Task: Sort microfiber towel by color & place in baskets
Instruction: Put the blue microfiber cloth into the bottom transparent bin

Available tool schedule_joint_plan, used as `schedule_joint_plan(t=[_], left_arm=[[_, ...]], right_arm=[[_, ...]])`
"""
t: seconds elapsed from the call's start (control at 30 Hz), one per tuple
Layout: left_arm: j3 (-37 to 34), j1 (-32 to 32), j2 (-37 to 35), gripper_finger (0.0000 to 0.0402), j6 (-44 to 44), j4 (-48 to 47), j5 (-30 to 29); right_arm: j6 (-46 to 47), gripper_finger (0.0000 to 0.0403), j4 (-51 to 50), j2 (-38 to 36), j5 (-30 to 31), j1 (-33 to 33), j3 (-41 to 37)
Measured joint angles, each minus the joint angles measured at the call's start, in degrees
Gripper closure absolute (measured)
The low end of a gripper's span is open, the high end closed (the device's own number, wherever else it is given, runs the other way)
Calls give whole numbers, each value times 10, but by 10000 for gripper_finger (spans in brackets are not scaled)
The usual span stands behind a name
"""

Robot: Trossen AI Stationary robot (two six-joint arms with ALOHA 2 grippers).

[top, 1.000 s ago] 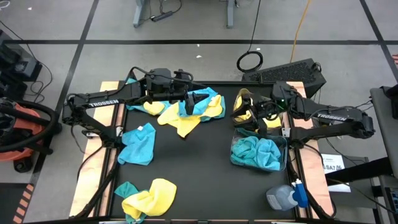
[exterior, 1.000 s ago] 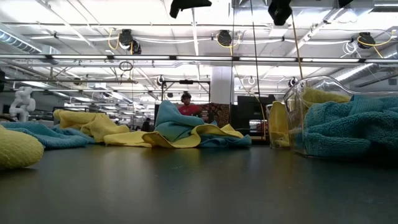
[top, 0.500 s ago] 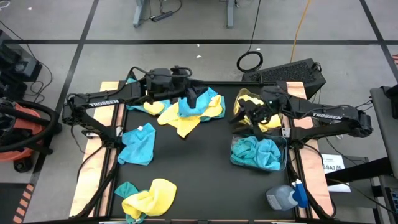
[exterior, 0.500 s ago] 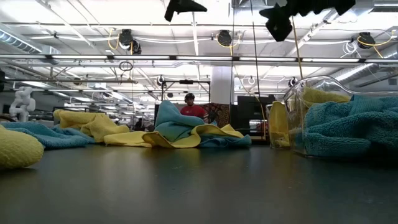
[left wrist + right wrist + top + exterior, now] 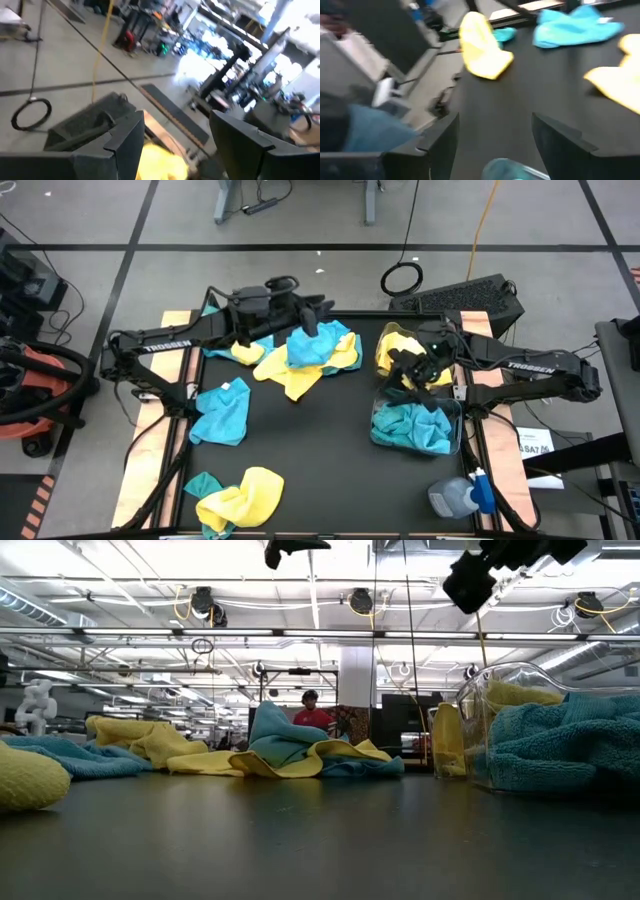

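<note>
The left gripper [image 5: 322, 310] is still hanging over the mixed heap [image 5: 305, 358] of yellow and teal towels, a little higher than it was a second ago; its fingers are standing well apart and are holding nothing. The right gripper [image 5: 395, 385] is also open and empty, and it has been sinking a little at the right side of the table, between the yellow basket and the teal basket [image 5: 458, 442]. I am judging that both arms are between picks, so the sorting is only partly done. Loose cloths are waiting: a teal towel [image 5: 222, 412] near the left edge and a yellow and teal pair [image 5: 238, 498] at the near edge. The dark middle of the table [image 5: 330, 470] is giving open room for the right arm. The two baskets are touching each other at the right side, and a grey bottle [image 5: 452, 498] is standing near the teal one, so reaching there is needing care
</note>
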Motion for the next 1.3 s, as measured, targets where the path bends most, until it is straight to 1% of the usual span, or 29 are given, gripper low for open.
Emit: schedule_joint_plan(t=[0.27, 0.37, 0.47, 0.67, 0.77, 0.9, 1.13, 1.3], left_arm=[[0, -15, 0, 171, -2, -30, -1], [0, -14, 0, 171, -35, -41, -3], [0, -14, 0, 171, -55, -44, -7], [0, -14, 0, 171, -74, -47, -55], [0, -14, 0, 171, -74, -47, -72], [0, -14, 0, 171, -77, -56, -78], [0, -14, 0, 171, -97, -96, -80], [0, -14, 0, 171, -106, -118, -80]], right_arm=[[-17, 163, -56, -1, 68, 0, 0], [-27, 163, -79, -1, 85, 0, 0], [-41, 163, -99, -1, 88, 0, 0], [-69, 163, -131, -1, 90, 0, 0], [-88, 163, -143, -1, 120, 0, 0], [-105, 163, -151, -1, 145, 0, 0], [-109, 163, -151, 5, 148, 0, 0], [-119, 163, -151, 22, 161, 0, 0]])
